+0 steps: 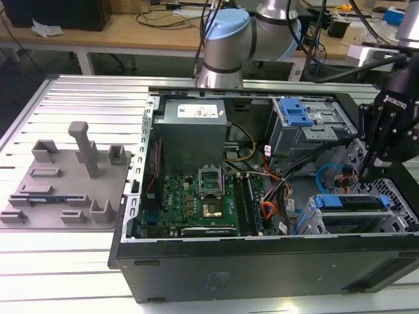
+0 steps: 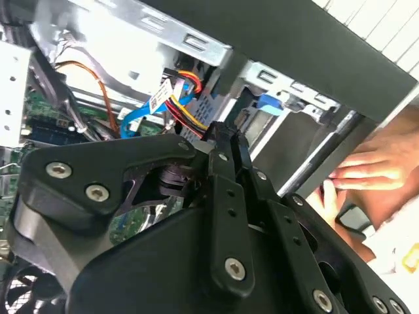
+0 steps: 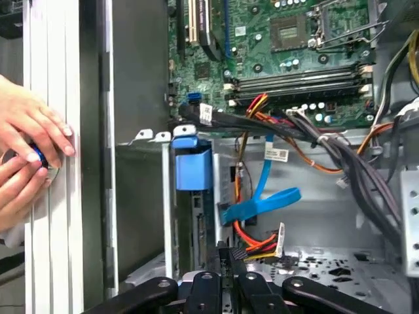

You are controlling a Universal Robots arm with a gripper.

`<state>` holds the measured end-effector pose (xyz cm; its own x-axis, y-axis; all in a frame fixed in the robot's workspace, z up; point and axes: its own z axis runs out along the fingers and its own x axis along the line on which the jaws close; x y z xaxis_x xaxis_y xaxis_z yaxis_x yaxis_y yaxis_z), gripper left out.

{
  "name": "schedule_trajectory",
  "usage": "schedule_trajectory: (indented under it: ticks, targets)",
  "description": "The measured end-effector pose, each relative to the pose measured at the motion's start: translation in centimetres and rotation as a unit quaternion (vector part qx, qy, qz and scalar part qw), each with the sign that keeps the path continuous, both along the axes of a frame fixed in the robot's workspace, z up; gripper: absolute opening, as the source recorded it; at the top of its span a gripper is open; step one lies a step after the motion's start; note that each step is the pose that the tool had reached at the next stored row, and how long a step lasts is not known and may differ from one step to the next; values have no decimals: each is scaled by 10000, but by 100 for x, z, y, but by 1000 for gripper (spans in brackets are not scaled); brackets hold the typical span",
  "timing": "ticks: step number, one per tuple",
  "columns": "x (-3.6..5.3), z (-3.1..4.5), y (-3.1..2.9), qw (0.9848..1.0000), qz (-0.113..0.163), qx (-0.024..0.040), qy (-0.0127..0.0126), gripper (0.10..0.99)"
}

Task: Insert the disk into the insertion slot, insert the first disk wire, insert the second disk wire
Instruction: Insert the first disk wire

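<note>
the disk (image 1: 357, 202) sits in the slot (image 1: 306, 224); just beside the slot the gripper (image 3: 227, 260) pinches a black wire plug (image 3: 239, 251), so a wire insertion seems in hand, calling for the plug lined up square with the disk.

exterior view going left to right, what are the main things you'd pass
grey fixture plate with blocks -> power supply -> tall drive cage with the blue latch -> gripper
</note>
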<state>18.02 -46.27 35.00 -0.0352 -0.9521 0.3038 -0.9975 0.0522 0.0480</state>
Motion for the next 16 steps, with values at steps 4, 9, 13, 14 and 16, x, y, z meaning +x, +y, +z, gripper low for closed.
schedule_trajectory:
  ticks: [4,9,13,14,16]
  targets:
    - [1,-1,-57,9993,-5,373,0,165]
    - [1,-2,-135,9981,-6,622,1,165]
    - [-1,-1,-160,9979,-6,644,-9,165]
    - [-1,-1,-174,9976,-6,686,-13,165]
    - [0,-1,-211,9969,-5,784,-20,165]
